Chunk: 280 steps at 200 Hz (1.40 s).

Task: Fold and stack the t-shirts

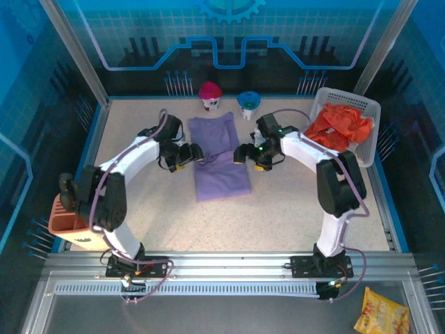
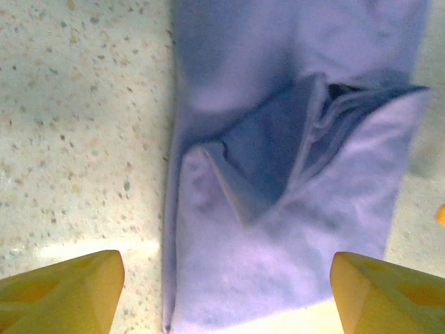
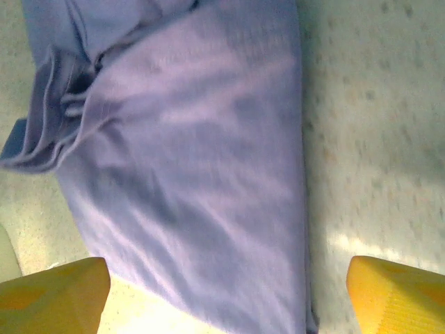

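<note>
1. Mid-surface, top view: lavender t-shirt [image 1: 221, 163] lies flat as a narrow strip. Its long axis runs from the arm bases toward the back wall, near end skewed slightly right. Can't tell which end is the collar. Left claw [image 1: 197, 154] is at its left edge and right claw [image 1: 243, 154] at its right edge, both about mid-length. Orange-red t-shirts [image 1: 341, 125] are heaped in the white basket [image 1: 348, 101] far right, unfolded.
2. Left wrist view: left claw [image 2: 226, 289] is released, yellow fingertips [image 2: 69, 292] wide apart and gripping nothing, above the surface [image 2: 76, 125] and the shirt's edge. The lavender t-shirt [image 2: 278, 243] shows a loose tucked flap with stacked layers.
3. Right wrist view: right claw [image 3: 226, 292] is also released, holding nothing, over the lavender t-shirt [image 3: 195, 174]. Layered hems bunch at upper left; the cloth has soft wrinkles.
4. Step, as a judgement: the lengthwise fold looks done and the crosswise fold is pending.
5. Next move likely needs both claws at one short end, pinching all layers and carrying that end over along the long axis. The loose flap may spill. The basket shirts come after.
</note>
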Motion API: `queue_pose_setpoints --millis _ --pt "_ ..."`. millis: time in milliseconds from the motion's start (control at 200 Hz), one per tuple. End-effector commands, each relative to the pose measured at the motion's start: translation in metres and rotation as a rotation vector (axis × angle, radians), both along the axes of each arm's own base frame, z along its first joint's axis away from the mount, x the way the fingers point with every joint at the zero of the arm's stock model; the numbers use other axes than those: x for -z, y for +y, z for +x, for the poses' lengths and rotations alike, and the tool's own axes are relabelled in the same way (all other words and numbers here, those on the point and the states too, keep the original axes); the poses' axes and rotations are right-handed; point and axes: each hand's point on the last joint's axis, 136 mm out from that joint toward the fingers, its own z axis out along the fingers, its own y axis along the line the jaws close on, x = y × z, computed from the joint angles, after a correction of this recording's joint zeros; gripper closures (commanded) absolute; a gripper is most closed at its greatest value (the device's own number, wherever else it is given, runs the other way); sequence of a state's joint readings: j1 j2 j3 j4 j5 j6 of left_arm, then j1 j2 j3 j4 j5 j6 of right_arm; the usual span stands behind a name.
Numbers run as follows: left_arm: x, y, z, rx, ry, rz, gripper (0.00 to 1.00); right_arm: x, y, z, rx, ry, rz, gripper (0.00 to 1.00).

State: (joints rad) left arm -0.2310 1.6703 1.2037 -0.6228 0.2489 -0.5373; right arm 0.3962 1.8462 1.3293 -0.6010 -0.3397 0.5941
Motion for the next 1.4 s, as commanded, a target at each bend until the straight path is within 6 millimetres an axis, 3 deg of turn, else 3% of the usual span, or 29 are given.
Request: queue_pose_setpoints --millis 0,135,305,640,886,1056,1346,1396 --pt "0.01 -0.011 -0.043 0.02 0.067 -0.105 0.22 -0.001 -0.013 -0.029 0.025 0.014 0.023 0.13" --pt "0.026 -0.021 -0.081 0.036 0.099 -0.126 0.26 0.013 -0.02 -0.062 0.046 0.055 0.046 0.19" --pt "0.047 -0.034 -0.101 0.041 0.116 -0.147 0.34 0.034 -0.011 -0.074 0.03 0.093 0.074 0.25" --pt "0.066 -0.048 -0.083 0.017 0.092 -0.181 0.41 0.051 0.012 -0.062 0.004 0.113 0.063 0.34" --pt "0.071 -0.051 -0.073 0.016 0.094 -0.181 0.47 0.048 0.021 -0.051 0.011 0.083 0.095 0.41" --pt "0.073 -0.051 -0.072 0.012 0.097 -0.177 0.58 0.053 0.022 -0.052 0.012 0.097 0.087 0.47" --pt "0.075 -0.047 -0.071 -0.016 0.077 -0.167 0.74 0.06 0.015 -0.065 0.016 0.116 0.064 0.67" --pt "0.076 -0.046 -0.072 -0.018 0.082 -0.165 0.82 0.061 0.014 -0.067 0.016 0.119 0.06 0.72"
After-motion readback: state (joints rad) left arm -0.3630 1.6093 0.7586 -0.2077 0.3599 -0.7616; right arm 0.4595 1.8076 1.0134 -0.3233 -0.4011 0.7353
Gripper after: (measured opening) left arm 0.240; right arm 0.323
